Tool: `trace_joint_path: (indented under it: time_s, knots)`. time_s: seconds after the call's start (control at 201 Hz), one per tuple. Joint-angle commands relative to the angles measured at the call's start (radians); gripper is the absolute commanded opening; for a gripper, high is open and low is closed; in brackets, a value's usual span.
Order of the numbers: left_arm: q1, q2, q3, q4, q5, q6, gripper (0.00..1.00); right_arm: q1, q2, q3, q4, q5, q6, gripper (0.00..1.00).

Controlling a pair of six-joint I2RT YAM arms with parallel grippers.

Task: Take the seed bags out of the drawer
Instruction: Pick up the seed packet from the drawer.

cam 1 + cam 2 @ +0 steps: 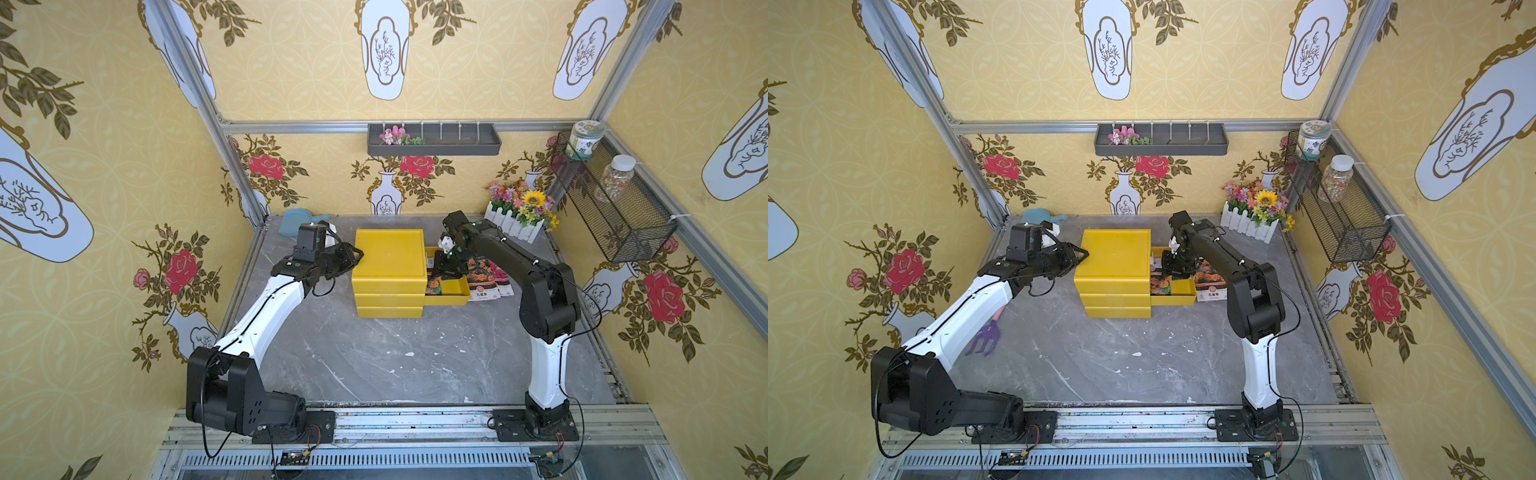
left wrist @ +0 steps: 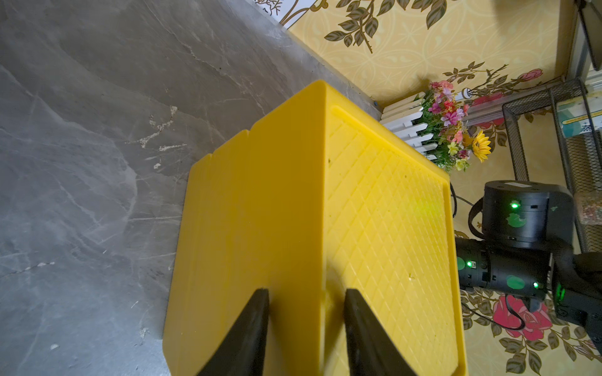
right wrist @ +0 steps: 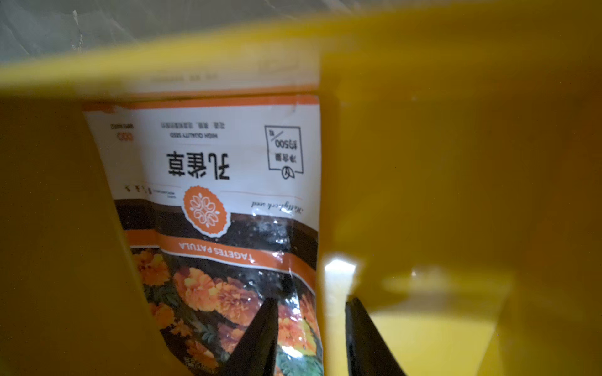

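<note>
In both top views the yellow cabinet [image 1: 388, 253] sits mid-table w/ its middle drawer [image 1: 448, 298] pulled out toward the R arm's side. L gripper [image 1: 358, 252] is at the cabinet's upper edge on the opp. side. R gripper [image 1: 443, 272] points down into the drawer, over a marigold bag [image 1: 434, 286] lying inside. A second marigold bag [image 1: 482, 272] lies on the table just beyond the drawer. In a top view a pink bag [image 1: 500, 275] lies beside it, touching. Left wrist view: L gripper [image 2: 306, 293] fingers apart, nothing pinched, tips against the cabinet [image 2: 260, 211] either side of its top corner edge. Right wrist view: R gripper [image 3: 311, 301] fingers apart, not clamped. One finger is over the marigold bag [image 3: 221, 195], the other over bare drawer [image 3: 423, 332] floor, bag's edge btwn them.
</note>
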Motion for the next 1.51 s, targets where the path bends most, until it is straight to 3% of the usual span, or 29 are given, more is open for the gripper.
trace_joint_path:
  time_s: [0.0, 0.244, 0.608, 1.066, 1.504]
  knots:
    - [0.0, 0.013, -0.008, -0.132, -0.022, 0.02, 0.42, 0.001, 0.014, 0.003, 0.02, -0.025, 0.02, 0.34]
    - [-0.001, 0.013, -0.009, -0.134, -0.025, 0.021, 0.43, 0.008, 0.042, 0.015, 0.051, -0.082, 0.057, 0.25]
    - [0.0, 0.008, -0.02, -0.131, -0.025, 0.021, 0.43, 0.008, 0.023, 0.06, 0.011, -0.061, 0.062, 0.01]
    - [0.0, 0.01, -0.014, -0.131, -0.025, 0.022, 0.42, -0.064, -0.077, 0.104, -0.115, 0.058, -0.028, 0.0]
    - [0.0, 0.013, -0.011, -0.123, -0.02, 0.016, 0.42, -0.164, -0.16, 0.141, -0.184, 0.079, -0.102, 0.0]
